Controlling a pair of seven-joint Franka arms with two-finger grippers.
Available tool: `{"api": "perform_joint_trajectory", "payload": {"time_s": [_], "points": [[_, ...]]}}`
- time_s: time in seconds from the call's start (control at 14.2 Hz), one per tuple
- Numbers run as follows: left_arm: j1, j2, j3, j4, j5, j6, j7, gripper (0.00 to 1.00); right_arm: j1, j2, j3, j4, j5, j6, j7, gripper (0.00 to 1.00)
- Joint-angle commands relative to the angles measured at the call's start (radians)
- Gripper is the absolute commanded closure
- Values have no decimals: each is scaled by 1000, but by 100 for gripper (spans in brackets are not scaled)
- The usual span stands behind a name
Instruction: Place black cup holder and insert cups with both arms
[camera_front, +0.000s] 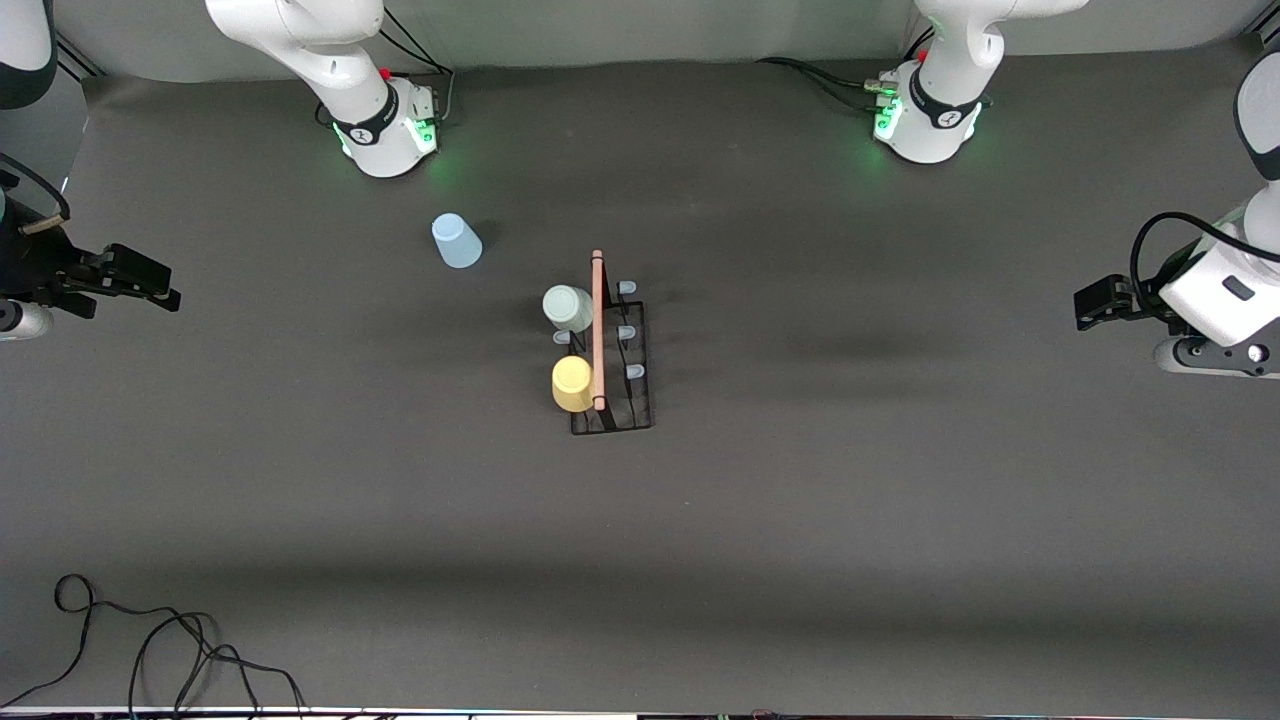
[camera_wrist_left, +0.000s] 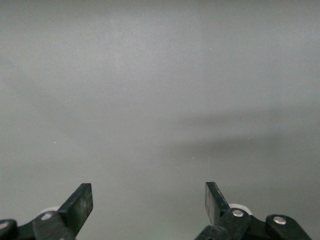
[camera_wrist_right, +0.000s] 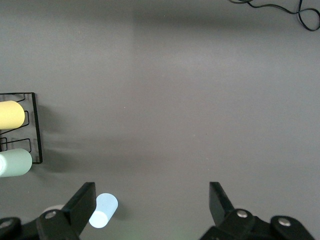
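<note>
Front view, green cup (camera_front: 568, 307), yellow cup (camera_front: 572, 384) on black cup holder (camera_front: 625, 385)

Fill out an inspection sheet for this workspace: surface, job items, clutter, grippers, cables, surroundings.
Surface: dark grey table mat, no spills seen.
Job's things: black cup holder stands mid-table; pale green cup and yellow cup sit on its pegs on the side toward the right arm's end. Light blue cup stands upside down on the mat, apart from the holder, farther from the front camera and near the right arm's base.
Clutter: nothing seen.
Grippers: left gripper open, empty, waiting at its end of the table; right gripper open, empty, at the right arm's end.
Cables: loose black cable on the mat's near corner; leads at both bases.
Surroundings: grey backdrop along the bases.
</note>
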Motion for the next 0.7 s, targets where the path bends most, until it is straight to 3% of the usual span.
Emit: {"api": "perform_joint_trajectory", "payload": {"time_s": [0.0, 0.63], "points": [[5, -27, -1, -20, -6, -4, 18, 0, -8, -28, 6, -23, 4, -1, 11, 0], [5, -27, -1, -20, -7, -4, 18, 0, -10, -17, 9, -5, 4, -7, 32, 0]]}}
